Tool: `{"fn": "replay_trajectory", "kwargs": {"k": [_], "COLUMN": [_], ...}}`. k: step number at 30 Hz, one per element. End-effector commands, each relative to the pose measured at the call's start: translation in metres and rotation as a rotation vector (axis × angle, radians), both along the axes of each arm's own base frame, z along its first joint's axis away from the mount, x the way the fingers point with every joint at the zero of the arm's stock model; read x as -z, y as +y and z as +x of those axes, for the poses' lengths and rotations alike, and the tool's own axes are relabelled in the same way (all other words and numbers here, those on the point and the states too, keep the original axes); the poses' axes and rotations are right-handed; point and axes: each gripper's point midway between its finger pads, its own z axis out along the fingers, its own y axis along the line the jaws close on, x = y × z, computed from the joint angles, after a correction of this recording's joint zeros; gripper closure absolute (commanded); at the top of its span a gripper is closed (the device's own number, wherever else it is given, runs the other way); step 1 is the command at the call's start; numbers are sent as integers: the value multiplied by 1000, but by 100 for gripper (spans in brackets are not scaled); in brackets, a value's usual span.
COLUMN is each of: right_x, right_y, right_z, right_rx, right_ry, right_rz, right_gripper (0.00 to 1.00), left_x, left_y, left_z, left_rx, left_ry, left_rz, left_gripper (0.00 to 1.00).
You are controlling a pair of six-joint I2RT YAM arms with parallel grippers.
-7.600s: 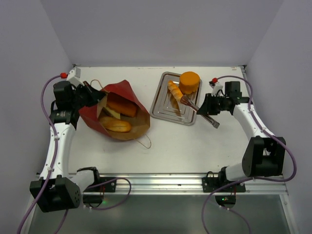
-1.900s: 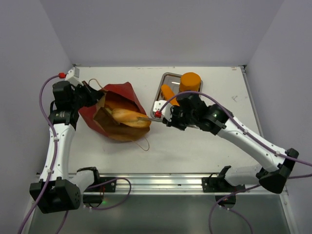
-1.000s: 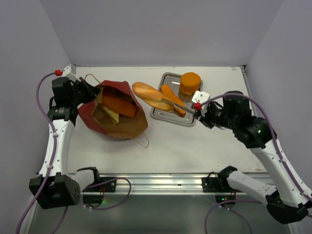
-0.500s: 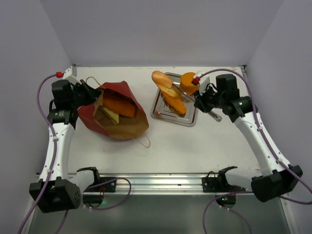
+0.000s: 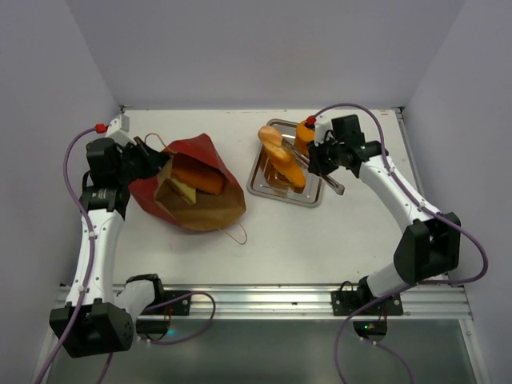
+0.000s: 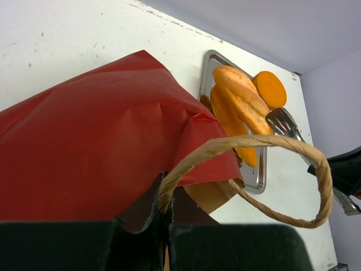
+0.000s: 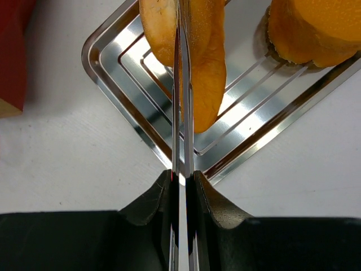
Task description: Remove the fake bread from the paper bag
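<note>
The right gripper (image 7: pixel 181 182) is clamped on metal tongs (image 7: pixel 181 141), whose tips pinch a long bread roll (image 6: pixel 240 93) over the tray (image 7: pixel 121 65), a round bun (image 7: pixel 316 28) beside it. Off to the side, the left gripper (image 6: pixel 165 220) pinches the rim of the paper bag (image 6: pixel 96 147), an orange loaf (image 5: pixel 200 178) and a sandwich (image 5: pixel 182 190) inside. This looks like a set-down: the tongs should loosen next, then reach into the bag.

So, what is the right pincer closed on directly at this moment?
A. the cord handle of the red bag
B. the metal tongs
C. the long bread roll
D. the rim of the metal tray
B: the right pincer is shut on the metal tongs, and it is the tongs, not its fingers, that grip the long bread roll above the metal tray.
</note>
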Motion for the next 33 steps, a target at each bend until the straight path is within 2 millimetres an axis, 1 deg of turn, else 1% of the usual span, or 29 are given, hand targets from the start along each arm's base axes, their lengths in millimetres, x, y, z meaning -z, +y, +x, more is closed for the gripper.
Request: {"fn": "replay_trajectory", "kwargs": {"k": [1,6,11,20,24,28,31,32,33], "right_x": [-31,-21,-5,2,5,3,2,2,1], "right_y": [-1,-14,-15,-15,-17,-18,-18,-18,-18], "right_z": [33,38,36,29,29,29,29,28,28], "right_rx": [83,136,140,131,139,140,136,135,133], "right_ry": [-134,-114,-65,-36,-32,-31,-28,-26,-29], "right_rz": [53,51,60,67,59,62,65,66,67], "right_gripper": [100,100,100,100,92,87,82,78,76], "left_x": [-1,2,2,1,-1,-2,-3,-3,-4], "left_y": [-1,-1,-3,-3,-4,-4,-4,-4,-4], "left_z": [-4,-6,-7,-7,-8,-8,-8,-9,-9], "left_rx": [27,30,36,37,40,41,41,41,41], "left_ry": [-34,-33,-36,-37,-40,-42,-42,-44,-46], "left_rz": [29,24,20,19,17,20,20,21,20], "left_gripper": [100,100,100,100,100,100,100,100,100]}}
